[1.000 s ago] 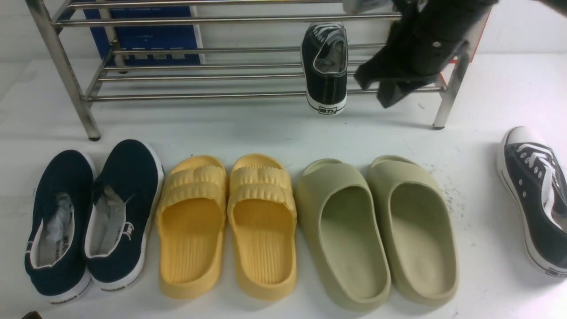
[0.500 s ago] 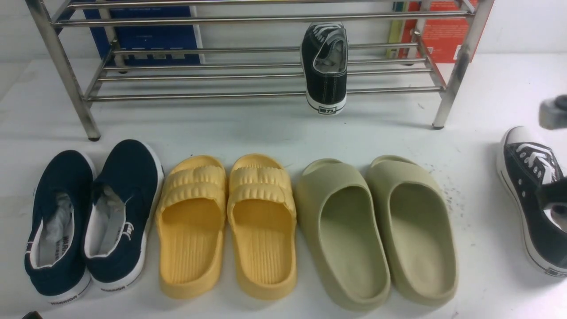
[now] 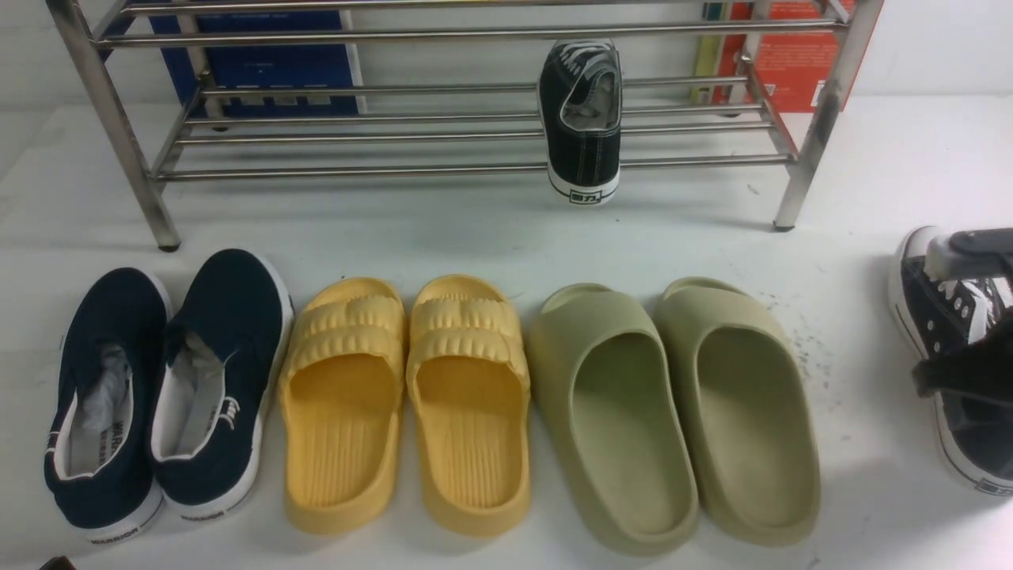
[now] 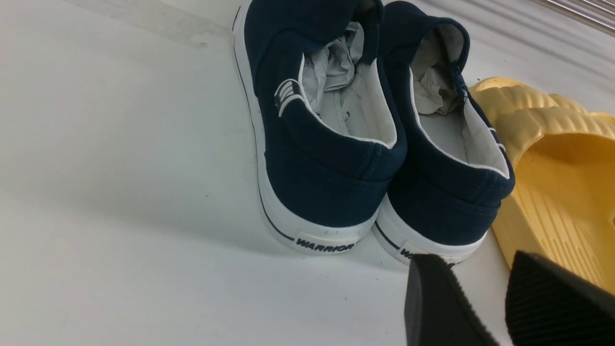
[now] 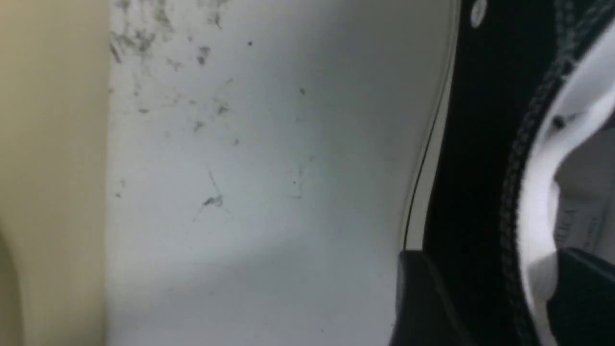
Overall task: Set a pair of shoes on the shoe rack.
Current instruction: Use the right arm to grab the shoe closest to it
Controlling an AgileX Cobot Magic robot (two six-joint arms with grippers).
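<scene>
On the lower tier of the shoe rack (image 3: 396,169), one black sneaker (image 3: 582,119) sits with its heel facing out and slightly overhanging the front bar, right where it was a second ago. What has changed is the right arm. A second ago it hung over the right end of the rack near that shoe; since then it has swung out to the far right of the table (image 3: 491,229) and dropped over the second sneaker (image 3: 946,309), which lies on its sole well away from the rack. The right gripper (image 3: 961,317) has also spread its jaws. The right wrist view shows one finger outside the shoe's side wall and the other inside the opening, not yet pinching it. The left gripper (image 4: 473,259) hovers in front of the navy slip-ons (image 4: 336,158), jaws a little apart with nothing between them. So the task looks half done: one shoe is racked, and the second looks about to be picked up. Closing on the thin canvas wall should give a fair hold, though the shoe may tilt when lifted.
</scene>
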